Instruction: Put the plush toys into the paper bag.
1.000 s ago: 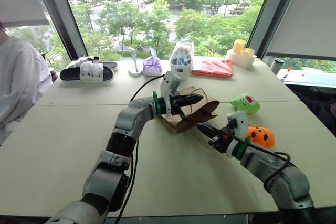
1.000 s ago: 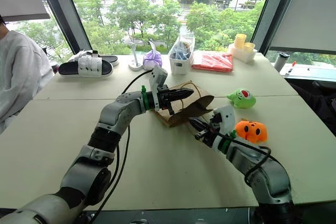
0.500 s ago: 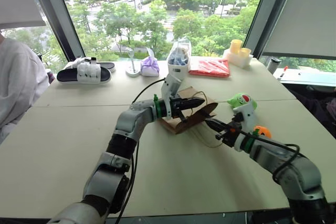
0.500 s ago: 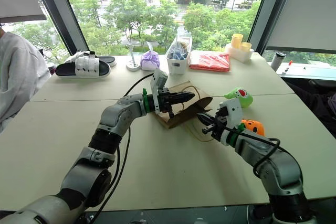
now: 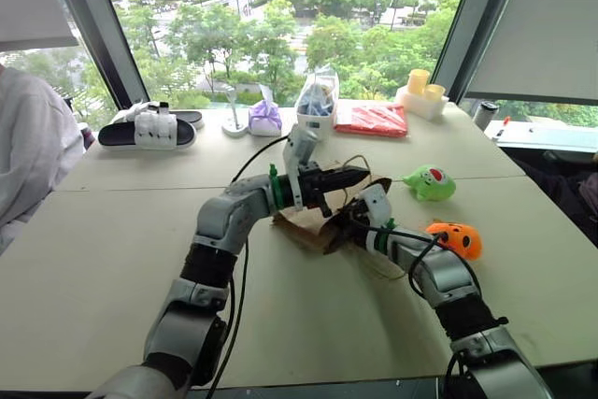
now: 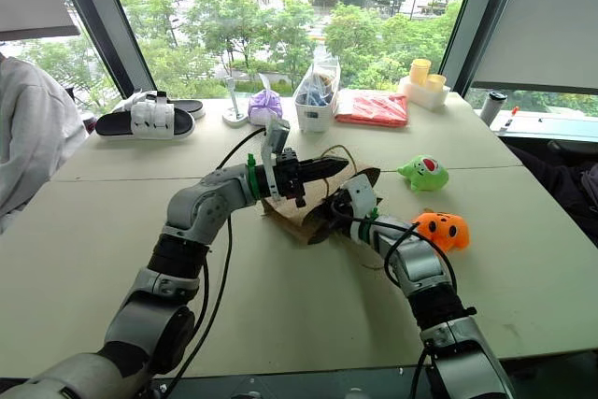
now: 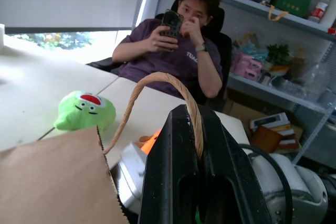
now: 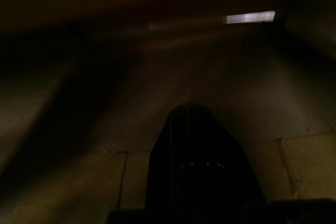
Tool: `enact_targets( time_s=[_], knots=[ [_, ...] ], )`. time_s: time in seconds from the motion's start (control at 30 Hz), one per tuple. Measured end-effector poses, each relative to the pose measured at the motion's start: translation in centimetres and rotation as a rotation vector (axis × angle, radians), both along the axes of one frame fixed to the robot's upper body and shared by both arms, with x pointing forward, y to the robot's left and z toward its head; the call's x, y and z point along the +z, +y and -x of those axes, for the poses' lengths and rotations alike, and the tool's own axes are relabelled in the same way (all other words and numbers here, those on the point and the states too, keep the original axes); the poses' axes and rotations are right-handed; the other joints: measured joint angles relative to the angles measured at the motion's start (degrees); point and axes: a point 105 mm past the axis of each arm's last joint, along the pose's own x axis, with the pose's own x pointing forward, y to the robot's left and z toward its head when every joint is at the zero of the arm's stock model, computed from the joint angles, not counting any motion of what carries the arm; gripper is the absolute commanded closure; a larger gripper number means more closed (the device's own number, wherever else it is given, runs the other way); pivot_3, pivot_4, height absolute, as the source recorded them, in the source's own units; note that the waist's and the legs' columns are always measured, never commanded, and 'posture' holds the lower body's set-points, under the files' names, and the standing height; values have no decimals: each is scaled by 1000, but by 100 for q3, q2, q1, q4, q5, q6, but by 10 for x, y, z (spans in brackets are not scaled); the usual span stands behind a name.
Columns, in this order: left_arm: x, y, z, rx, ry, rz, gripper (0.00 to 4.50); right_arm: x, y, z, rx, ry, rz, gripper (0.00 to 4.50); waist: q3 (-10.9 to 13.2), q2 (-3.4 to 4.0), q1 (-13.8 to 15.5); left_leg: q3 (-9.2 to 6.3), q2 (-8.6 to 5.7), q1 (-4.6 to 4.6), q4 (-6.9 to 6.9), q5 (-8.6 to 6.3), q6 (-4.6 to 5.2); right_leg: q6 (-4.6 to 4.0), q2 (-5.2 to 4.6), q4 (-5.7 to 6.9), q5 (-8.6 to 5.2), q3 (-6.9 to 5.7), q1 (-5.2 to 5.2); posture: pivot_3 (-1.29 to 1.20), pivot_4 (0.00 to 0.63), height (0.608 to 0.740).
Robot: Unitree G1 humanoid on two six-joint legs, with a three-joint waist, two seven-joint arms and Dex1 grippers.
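The brown paper bag (image 5: 301, 222) lies on its side in the middle of the table, its mouth toward the right. My left gripper (image 5: 361, 175) is shut on the bag's twine handle (image 7: 152, 80) and holds it up above the bag. My right gripper (image 8: 189, 113) is shut and pushed into the bag's mouth, with dark brown paper all around its fingers. The green plush toy (image 5: 430, 182) rests on the table to the right of the bag. Nearer the front edge, beside my right forearm, lies the orange plush toy (image 5: 456, 239).
Along the window edge stand a black and white slipper (image 5: 145, 128), a purple pouch (image 5: 265, 117), a clear plastic bag (image 5: 318, 100), a red packet (image 5: 377, 121) and yellow cups (image 5: 420, 89). One person in white (image 5: 28, 156) sits at the left; another person (image 7: 178, 51) sits beyond the table.
My right gripper has moved forward and down, from beside the orange toy into the bag's mouth. My left gripper has lifted the handle a little.
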Motion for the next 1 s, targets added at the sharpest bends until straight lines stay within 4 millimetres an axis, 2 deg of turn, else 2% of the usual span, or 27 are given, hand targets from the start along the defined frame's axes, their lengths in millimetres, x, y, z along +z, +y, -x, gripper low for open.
enact_targets(
  time_s=[0.17,0.43,0.53,0.7,0.83,0.9,1.0],
  knots=[
    [20,-4,5,-28,-75,8,4472,-5,5,4,6,2,-15,4500,-1,1,-13,0,0,6,-3,0,0,0,0,0,0,0,4,0,150,740],
    [40,-20,43,-205,-146,49,4472,-7,13,9,-6,4,-47,4500,-1,2,-24,1,1,7,-2,0,0,0,1,2,0,3,3,0,150,740],
    [42,-26,51,-237,-141,64,4472,-8,14,10,-7,3,-46,4500,-1,2,-23,1,1,8,-2,0,0,0,1,2,0,3,4,0,150,740],
    [25,-27,42,-194,-100,39,4472,-9,15,11,-16,6,-62,4500,-2,2,-21,1,1,10,-1,0,0,-1,2,4,1,3,6,0,150,740],
    [7,-23,17,-76,-70,-2,4472,-5,15,20,-2,-4,-99,4500,-2,2,-4,1,0,7,0,0,0,-1,2,2,1,3,4,0,150,740],
    [0,-20,8,-36,-62,-20,4472,3,18,27,21,-15,-138,4500,-1,2,-4,1,0,4,-2,0,0,-1,2,2,1,4,0,0,150,740],
    [-9,-17,-2,1,-48,-36,4472,31,21,42,58,-71,-218,4500,-1,2,3,-3,0,3,-3,-2,3,-1,2,1,1,3,0,0,150,740]
  ],
)
